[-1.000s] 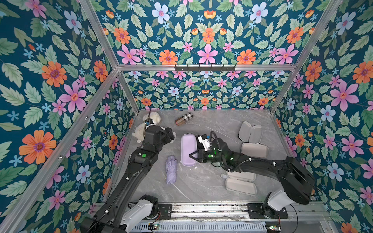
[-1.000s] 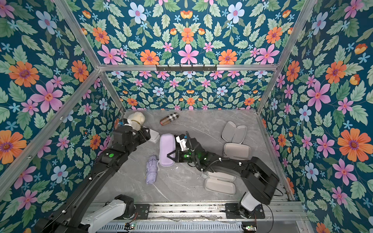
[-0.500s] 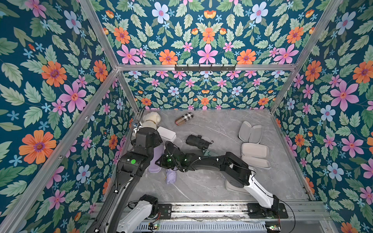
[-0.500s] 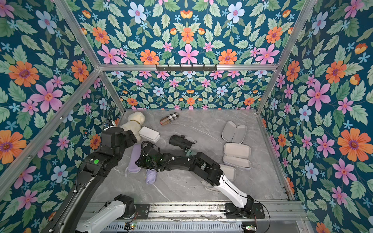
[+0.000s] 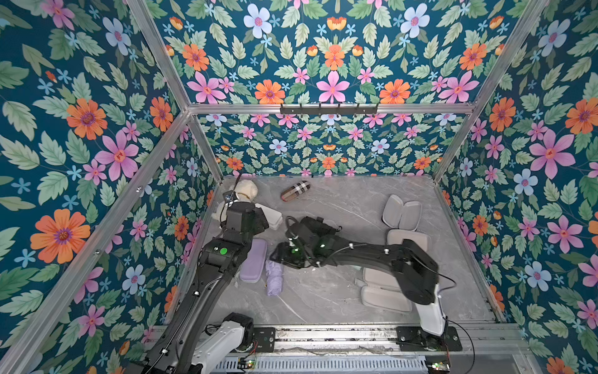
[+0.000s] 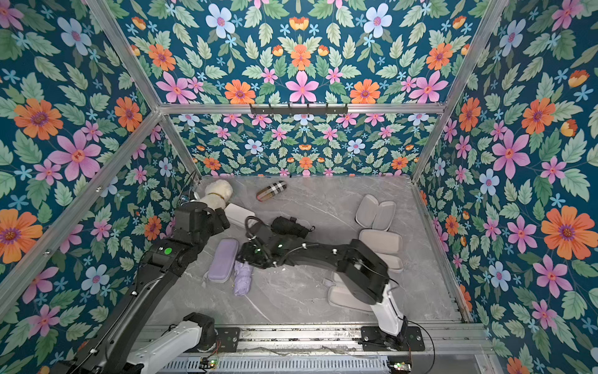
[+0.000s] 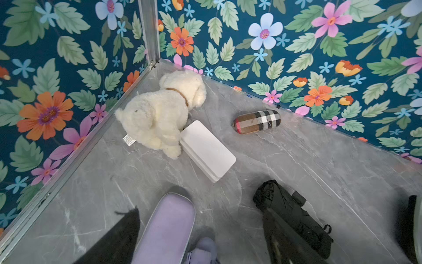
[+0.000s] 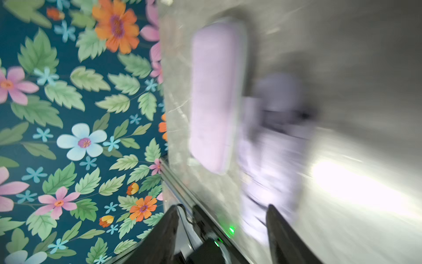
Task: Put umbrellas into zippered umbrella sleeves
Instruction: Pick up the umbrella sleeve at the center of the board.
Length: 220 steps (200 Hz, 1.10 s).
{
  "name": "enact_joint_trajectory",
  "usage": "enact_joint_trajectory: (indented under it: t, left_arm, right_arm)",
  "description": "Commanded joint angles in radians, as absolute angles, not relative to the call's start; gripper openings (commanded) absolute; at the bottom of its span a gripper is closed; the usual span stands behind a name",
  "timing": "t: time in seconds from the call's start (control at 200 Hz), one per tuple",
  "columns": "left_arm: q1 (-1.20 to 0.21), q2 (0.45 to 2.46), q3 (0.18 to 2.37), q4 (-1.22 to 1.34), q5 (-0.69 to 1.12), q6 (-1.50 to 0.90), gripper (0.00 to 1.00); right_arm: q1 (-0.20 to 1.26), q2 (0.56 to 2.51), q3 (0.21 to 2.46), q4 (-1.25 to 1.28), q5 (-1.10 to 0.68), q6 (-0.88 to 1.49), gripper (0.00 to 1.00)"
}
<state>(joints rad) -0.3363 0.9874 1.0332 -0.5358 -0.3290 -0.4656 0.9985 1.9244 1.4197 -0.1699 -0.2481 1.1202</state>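
Enclosure: floral-print walls (image 5: pixel 323 48), aluminium frame (image 5: pixel 226 108), grey marble-pattern floor (image 5: pixel 323 301); black hook rail (image 5: pixel 328 109) on rear crossbar.

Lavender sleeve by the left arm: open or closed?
Closed: the lavender sleeve shows only its outer shell, no grey lining; the lavender umbrella lies beside it.

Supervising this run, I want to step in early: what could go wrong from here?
The lavender sleeve looks shut, so the lavender umbrella cannot go in until the sleeve is unzipped. They lie close side by side, so the open right gripper by them might catch both or shove the sleeve. The right wrist view is blurred; aim may suffer.
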Motion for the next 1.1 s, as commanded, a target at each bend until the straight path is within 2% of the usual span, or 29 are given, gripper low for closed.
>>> enact_joint_trajectory:
  t: [0.0,0.12,0.255,0.37,0.52,0.69,0.86,0.995,1.095]
  left_arm:
    - [-0.347,1.04,1.015,-0.432,-0.229,-0.423,0.84]
    - [-0.453,1.133,0.981,-0.321,-0.201,-0.41,0.83]
    - [-0.593,1.233,0.978,-0.178,-0.209,-0.35,0.84]
    - [-0.632,1.294,0.98,-0.095,-0.132,-0.344,0.85]
    - [-0.635,1.365,0.958,0.0,-0.077,-0.335,0.85]
    - [-0.633,1.425,1.027,-0.037,-0.084,-0.285,0.85]
    - [-0.63,1.421,1.007,-0.016,-0.08,-0.301,0.86]
    - [-0.63,1.449,1.004,-0.007,-0.069,-0.357,0.86]
    - [-0.63,1.467,1.006,0.007,-0.054,-0.38,0.85]
  right_arm:
    - [0.894,1.796,1.328,-0.417,-0.218,0.997,0.57]
    - [0.74,1.689,1.291,-0.712,-0.082,0.838,0.58]
    - [0.558,1.566,1.268,-0.858,0.063,0.73,0.64]
    - [0.417,1.499,1.229,-0.912,0.122,0.71,0.67]
    - [0.385,1.531,1.225,-0.952,0.174,0.677,0.7]
    - [0.375,1.638,1.213,-0.924,0.205,0.703,0.71]
    - [0.358,1.748,1.208,-0.857,0.186,0.665,0.65]
    - [0.339,1.806,1.195,-0.822,0.175,0.644,0.53]
    - [0.324,1.808,1.152,-0.769,0.169,0.626,0.4]
